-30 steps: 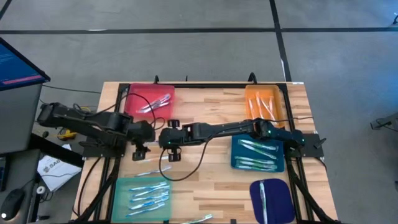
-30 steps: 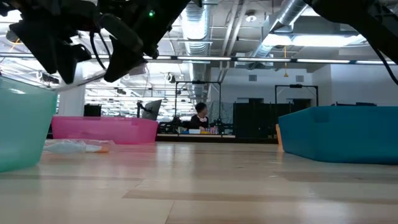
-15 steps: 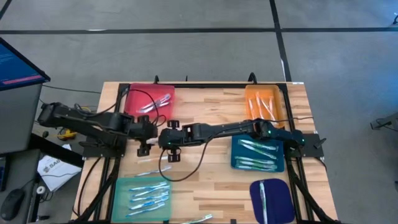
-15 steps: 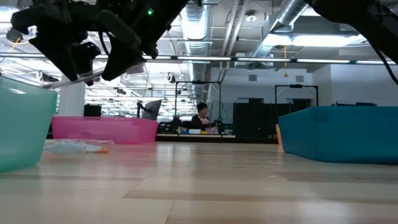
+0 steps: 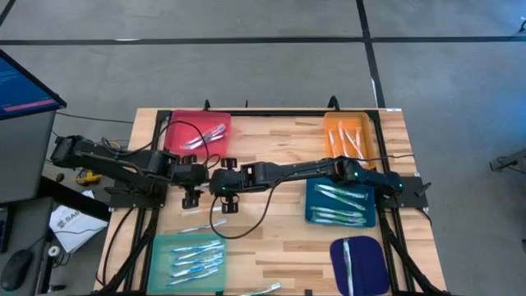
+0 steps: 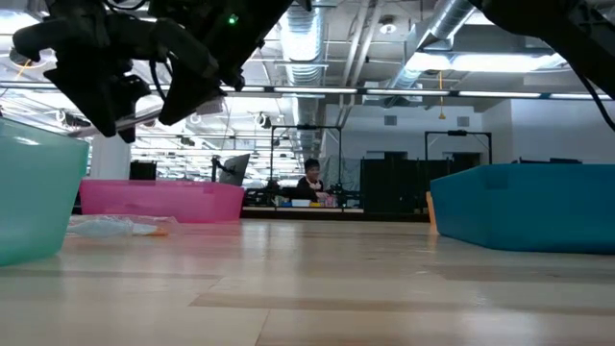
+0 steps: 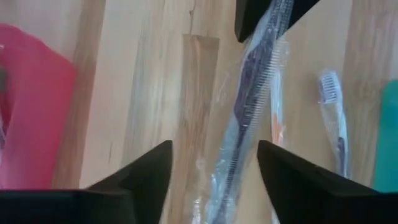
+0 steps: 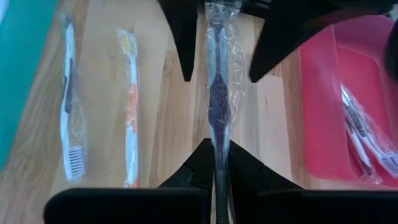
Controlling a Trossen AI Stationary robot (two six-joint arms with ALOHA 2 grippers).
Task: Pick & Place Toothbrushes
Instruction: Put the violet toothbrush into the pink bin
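Now: handover above left part of surface | R hand [image 8: 217, 163] pinched shut on wrapped brush [image 8: 217, 93] | L hand [image 7: 214, 165] spread wide around brush's far end, not gripping | next, prob: L closes, R lets go.

Even bright light; blurry wrist close-ups

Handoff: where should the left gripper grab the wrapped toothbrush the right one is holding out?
Probably mid-handle, on the dark section. The right gripper pinches one end of the wrapped toothbrush, leaving the rest free. The open left gripper already straddles the handle lengthwise; it should close across the narrow width.
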